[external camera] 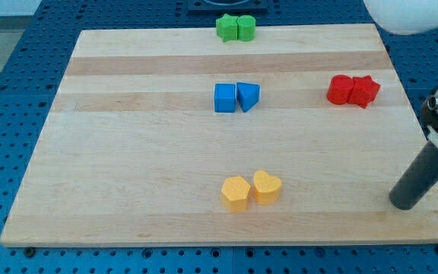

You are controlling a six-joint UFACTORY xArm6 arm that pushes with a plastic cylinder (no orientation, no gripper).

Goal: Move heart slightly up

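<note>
Near the view's bottom centre of the pale wooden board (128,152), the yellow heart-shaped block (267,186) touches a yellow hexagonal block (236,192). My tip (403,204), a bare rod with no claw to open or close, stands well apart at the heart's right.

yellow heart block (268,186), lying flat, near board's bottom, touching yellow hexagon's right side

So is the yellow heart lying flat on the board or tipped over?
Flat: the yellow heart shows its heart-shaped top face, touching the yellow hexagon block. My tip is far to the view's right.
</note>
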